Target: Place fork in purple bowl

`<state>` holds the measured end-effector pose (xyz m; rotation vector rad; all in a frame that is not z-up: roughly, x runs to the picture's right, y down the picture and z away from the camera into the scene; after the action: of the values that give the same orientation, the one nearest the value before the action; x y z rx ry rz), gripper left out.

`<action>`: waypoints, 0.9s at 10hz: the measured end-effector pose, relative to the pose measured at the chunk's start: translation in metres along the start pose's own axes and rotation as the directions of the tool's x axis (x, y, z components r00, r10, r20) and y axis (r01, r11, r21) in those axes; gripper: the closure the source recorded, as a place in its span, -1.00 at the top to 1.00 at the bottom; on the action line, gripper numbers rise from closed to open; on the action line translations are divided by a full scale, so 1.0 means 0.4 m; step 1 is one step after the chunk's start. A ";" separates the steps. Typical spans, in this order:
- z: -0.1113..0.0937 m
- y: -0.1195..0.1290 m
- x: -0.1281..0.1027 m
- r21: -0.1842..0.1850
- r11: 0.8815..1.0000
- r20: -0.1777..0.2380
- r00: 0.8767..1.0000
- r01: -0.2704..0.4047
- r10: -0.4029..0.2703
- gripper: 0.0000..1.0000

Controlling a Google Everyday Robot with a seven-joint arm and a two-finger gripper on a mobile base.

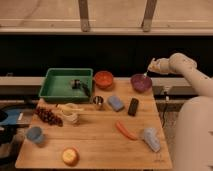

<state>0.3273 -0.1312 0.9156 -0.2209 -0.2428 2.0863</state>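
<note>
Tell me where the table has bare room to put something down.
Bare wood lies on the table between the apple and the carrot. The back row is crowded: green tray, orange-red bowl, purple bowl, with the gripper above the purple bowl.

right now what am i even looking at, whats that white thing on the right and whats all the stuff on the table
There is a single camera view, looking down at a wooden table from its front. The white thing is a robot arm reaching in from the right. Its tip is the gripper, a two-finger clamp, and it hovers just above the purple bowl at the table's back right. A thin pale sliver below the gripper looks like the fork, which the robot is meant to put in that bowl.

Also on the table are a green tray, an orange-red bowl, a carrot, grapes, an apple and a blue cup.
</note>
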 end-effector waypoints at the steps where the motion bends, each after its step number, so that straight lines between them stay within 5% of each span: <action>1: 0.007 -0.016 0.008 0.013 1.000 -0.011 1.000 -0.008 0.008 -1.00; 4: 0.030 -0.055 0.048 0.031 0.999 -0.062 0.998 -0.025 0.027 -0.89; 9: 0.100 -0.039 0.106 0.015 1.000 -0.144 0.989 -0.027 0.029 0.06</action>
<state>0.3089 -0.0900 0.9557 -0.3670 -0.1393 2.0886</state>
